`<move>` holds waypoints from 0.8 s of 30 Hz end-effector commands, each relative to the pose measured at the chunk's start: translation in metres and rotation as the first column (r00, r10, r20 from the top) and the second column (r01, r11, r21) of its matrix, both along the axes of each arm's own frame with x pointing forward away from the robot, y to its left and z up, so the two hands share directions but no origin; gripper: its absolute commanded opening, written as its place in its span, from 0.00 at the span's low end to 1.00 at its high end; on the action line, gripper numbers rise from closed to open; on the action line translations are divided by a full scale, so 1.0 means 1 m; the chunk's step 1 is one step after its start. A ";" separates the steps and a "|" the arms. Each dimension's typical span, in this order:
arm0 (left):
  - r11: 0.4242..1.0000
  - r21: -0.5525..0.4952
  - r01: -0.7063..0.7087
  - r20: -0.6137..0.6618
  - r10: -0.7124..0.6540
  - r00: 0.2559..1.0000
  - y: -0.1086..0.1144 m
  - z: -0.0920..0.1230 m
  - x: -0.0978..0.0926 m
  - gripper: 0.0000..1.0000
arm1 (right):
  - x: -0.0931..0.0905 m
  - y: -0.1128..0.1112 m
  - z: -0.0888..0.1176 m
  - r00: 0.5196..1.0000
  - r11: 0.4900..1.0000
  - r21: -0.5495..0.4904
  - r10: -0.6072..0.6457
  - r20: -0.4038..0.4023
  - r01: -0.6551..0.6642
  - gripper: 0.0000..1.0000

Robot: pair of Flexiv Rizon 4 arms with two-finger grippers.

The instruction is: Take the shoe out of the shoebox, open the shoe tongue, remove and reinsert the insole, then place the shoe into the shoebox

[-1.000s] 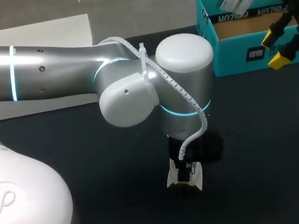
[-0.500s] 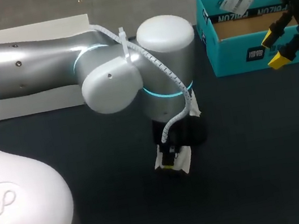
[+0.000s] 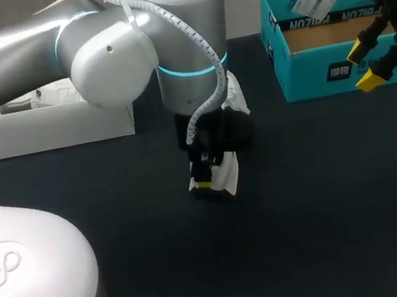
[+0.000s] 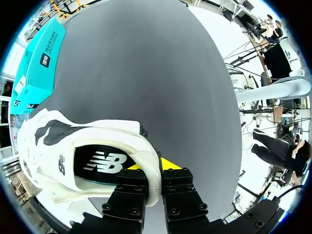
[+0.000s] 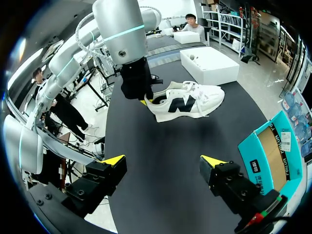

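My left arm [image 3: 91,52] fills most of the head view. Over the last second it has swung across the dark table [image 3: 328,195], away from the near edge and towards the white box [image 3: 51,131] at the far left. The shoe [image 4: 97,141] has travelled with it. It is a white trainer with dark side panels, and it now hangs well above the middle of the table, just beside the box's near corner, heel towards the wrist.

The left gripper [image 4: 153,168] is clamped on the padded heel collar, one finger inside the shoe and one outside. The grip looks firm, though it holds only a narrow edge.

I judge the shoe is being carried back for stowing and that the white box is its goal, since the motion heads there. I cannot see whether the insole is seated.

The box's near wall stands between the shoe and the inside, so the shoe must rise before it crosses.

The teal box [image 3: 337,68] sits at the far right, open and well apart from the shoe. My right gripper [image 3: 366,65] hangs in front of it where it was, fingers spread and empty, out of the way.
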State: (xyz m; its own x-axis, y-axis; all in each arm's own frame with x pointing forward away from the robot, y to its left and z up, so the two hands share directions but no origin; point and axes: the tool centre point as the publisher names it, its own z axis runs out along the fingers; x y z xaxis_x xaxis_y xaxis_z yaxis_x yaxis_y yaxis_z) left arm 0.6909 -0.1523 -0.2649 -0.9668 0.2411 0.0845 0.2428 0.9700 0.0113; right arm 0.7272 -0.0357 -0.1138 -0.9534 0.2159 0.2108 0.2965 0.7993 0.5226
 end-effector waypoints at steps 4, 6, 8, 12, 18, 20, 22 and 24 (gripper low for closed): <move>1.000 -0.010 0.004 0.058 -0.003 0.998 -0.002 0.047 -0.002 0.00 | 0.002 0.000 -0.001 1.000 1.000 -0.003 0.001 -0.002 -0.001 1.00; 1.000 -0.014 0.002 0.067 -0.001 0.998 -0.002 0.051 -0.003 0.00 | 0.002 0.000 -0.001 1.000 1.000 -0.003 0.001 -0.002 -0.001 1.00; 1.000 -0.018 0.011 0.077 -0.009 0.997 -0.003 0.055 -0.004 0.00 | 0.002 0.000 -0.001 1.000 1.000 -0.003 0.001 -0.002 -0.001 1.00; 0.999 -0.015 0.039 0.094 -0.038 0.995 -0.007 0.059 -0.007 0.00 | 0.002 0.000 -0.001 1.000 1.000 -0.003 0.001 -0.002 -0.001 1.00; 0.999 -0.015 0.039 0.094 -0.038 0.995 -0.007 0.059 -0.007 0.00 | 0.002 0.000 -0.001 1.000 1.000 -0.003 0.001 -0.002 -0.001 1.00; 0.999 -0.015 0.039 0.094 -0.038 0.995 -0.007 0.059 -0.007 0.00 | 0.002 0.000 -0.001 1.000 1.000 -0.003 0.001 -0.002 -0.001 1.00; 0.999 -0.015 0.039 0.094 -0.038 0.995 -0.007 0.059 -0.007 0.00 | 0.002 0.000 -0.001 1.000 1.000 -0.003 0.001 -0.002 -0.001 1.00; 0.999 -0.015 0.039 0.094 -0.038 0.995 -0.007 0.059 -0.007 0.00 | 0.002 0.000 -0.001 1.000 1.000 -0.003 0.001 -0.002 -0.001 1.00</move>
